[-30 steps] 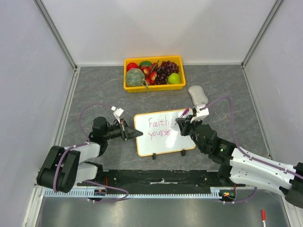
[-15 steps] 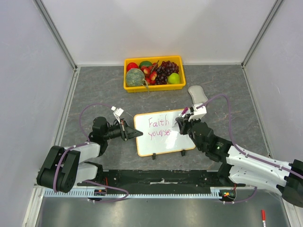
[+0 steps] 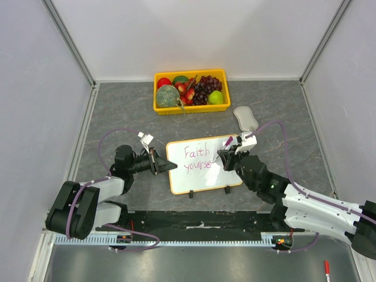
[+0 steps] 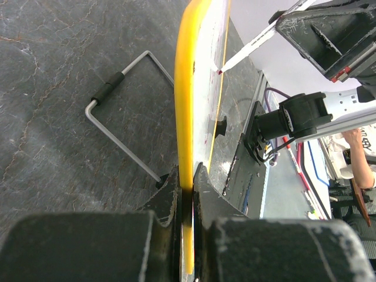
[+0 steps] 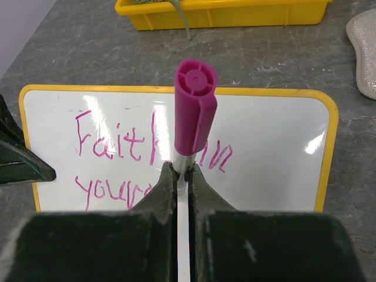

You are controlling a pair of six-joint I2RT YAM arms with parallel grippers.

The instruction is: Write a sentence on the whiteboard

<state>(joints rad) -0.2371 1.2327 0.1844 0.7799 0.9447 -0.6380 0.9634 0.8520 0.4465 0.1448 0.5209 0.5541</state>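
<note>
White and glossy, the whiteboard (image 3: 204, 170) sits in the middle of the top view on the grey table (image 3: 117, 111), with a wire leg (image 4: 120, 126) showing behind it in the left wrist view. We judge it thin, stiff and light, with a slick face, so it would skid or tip under pen pressure. The yellow rim is the sensible place to hold it. The left claw (image 4: 187, 176) is pinched tight on that rim at the board's left edge, steadying it.

The right claw (image 5: 182, 173) is clamped shut on a marker (image 5: 194, 111) at its white barrel, just below the magenta end. The marker looks hard, smooth and slim. It could twist in the grip, so we would press lightly. Its tip is at the board's face, right of centre. The pink sentence (image 3: 197, 160) reads "Faith in" over "yourse", so it is unfinished.
</note>
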